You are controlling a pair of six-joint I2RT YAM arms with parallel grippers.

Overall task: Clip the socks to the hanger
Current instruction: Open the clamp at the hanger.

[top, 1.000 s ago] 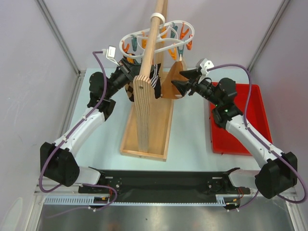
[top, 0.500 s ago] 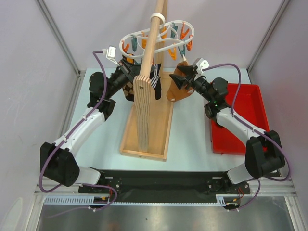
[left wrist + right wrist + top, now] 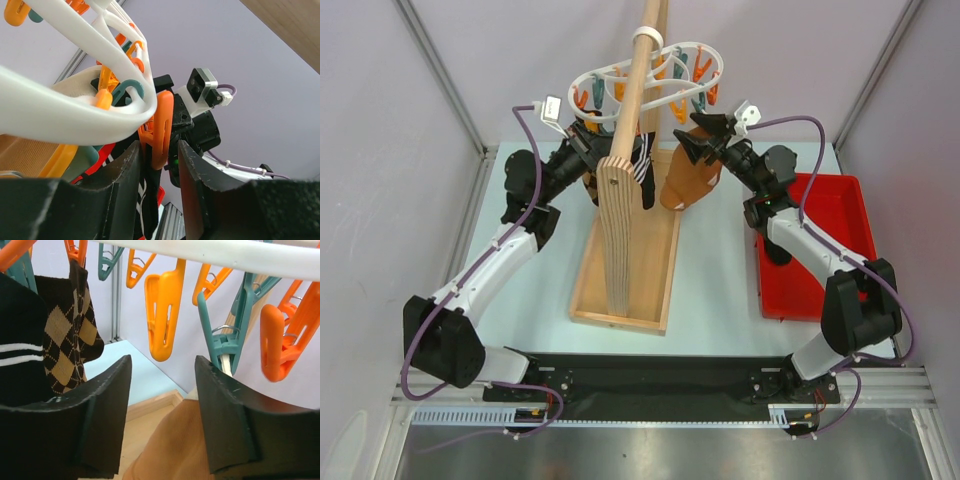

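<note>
Swung up under the hanger (image 3: 225, 252), my right end effector (image 3: 162, 365) gapes open below an orange peg (image 3: 162, 315), with the tan sock (image 3: 175, 445) likely next to clip.

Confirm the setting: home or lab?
Probably a lab robot test cell: plain pale enclosure walls on metal corner posts, a black base rail carrying the left arm and right arm, and a white plastic oval peg hanger on a wooden pole stand.

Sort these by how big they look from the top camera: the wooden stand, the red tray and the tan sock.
1. Wooden stand, largest.
2. Red tray, next, though partly covered.
3. Tan sock, smallest.
</note>
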